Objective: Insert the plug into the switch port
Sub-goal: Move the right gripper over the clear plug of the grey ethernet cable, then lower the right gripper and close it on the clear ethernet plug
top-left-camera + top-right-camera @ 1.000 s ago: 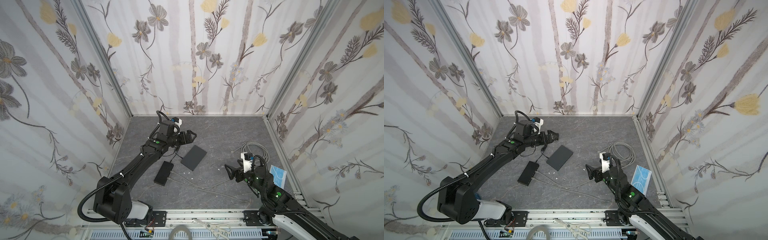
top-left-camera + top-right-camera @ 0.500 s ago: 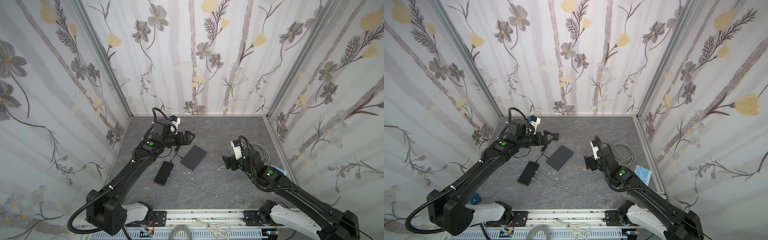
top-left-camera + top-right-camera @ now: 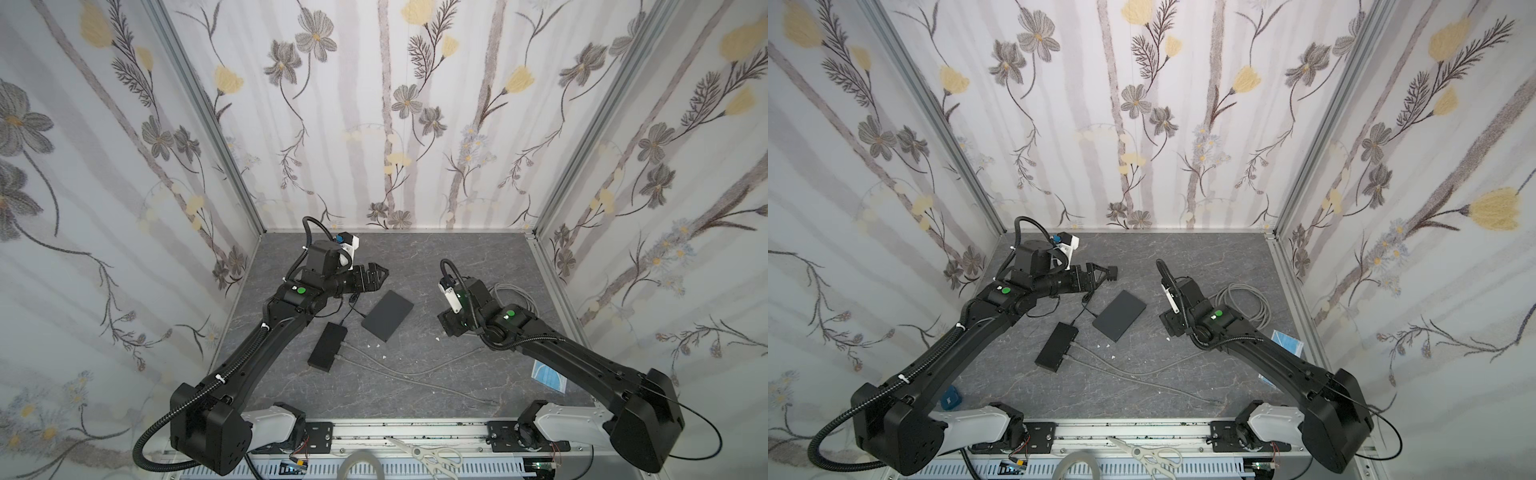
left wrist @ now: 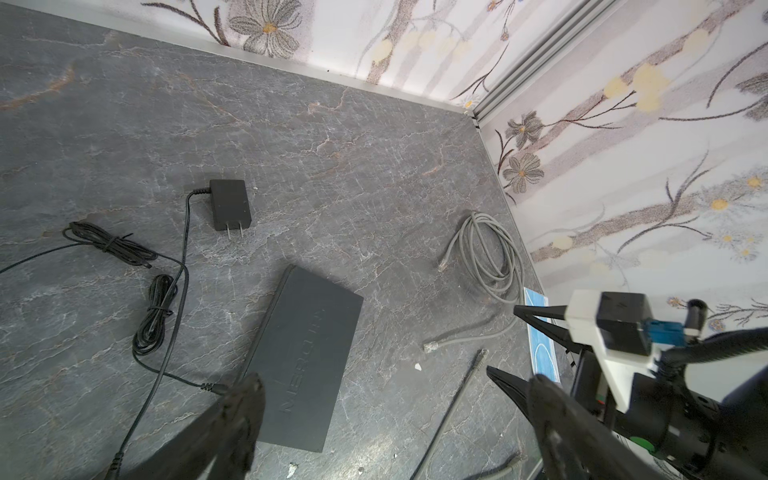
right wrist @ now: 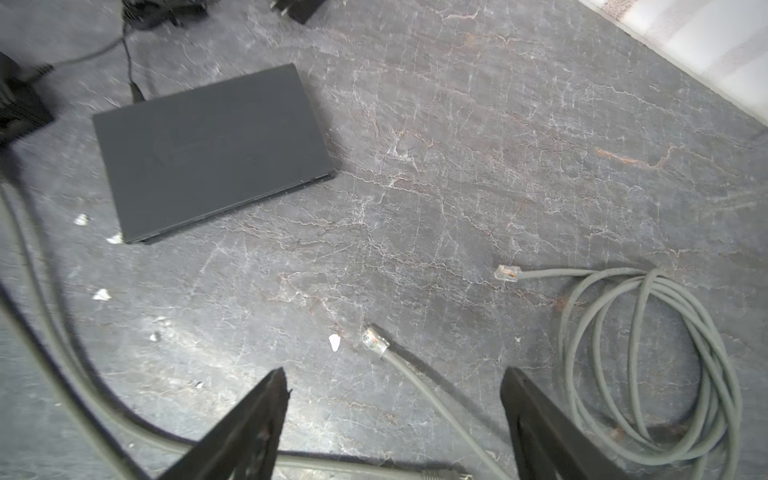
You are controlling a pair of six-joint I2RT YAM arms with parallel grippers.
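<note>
Top view: left fingers point(image 3: 379, 273) spread, empty, near switch point(image 3: 387, 315).
Left wrist: plug point(image 4: 430, 345) on counter point(image 4: 332, 124), apart from switch.
Right wrist: right fingers point(image 5: 266, 399) wide open, empty; plug just ahead of tips, centred between, untouched.

- Worktop point(image 5: 498, 124): dark grey stone-look surface, pale veining, smooth, faint sheen where light falls.
- Flat case point(image 5: 212, 149): dark grey plastic, matt, smooth top.
- Plug point(image 5: 374, 340): clear plastic, glossy.
- Cable point(image 5: 411, 380): grey rubbery jacket, smooth, matt.
- Right end effector point(image 5: 394, 380): black, matt, plastic-looking.
- Walls point(image 3: 374, 124): floral print, matt, fabric-like grain.
- Corner rail point(image 3: 203, 112): bare metal, satin finish.
</note>
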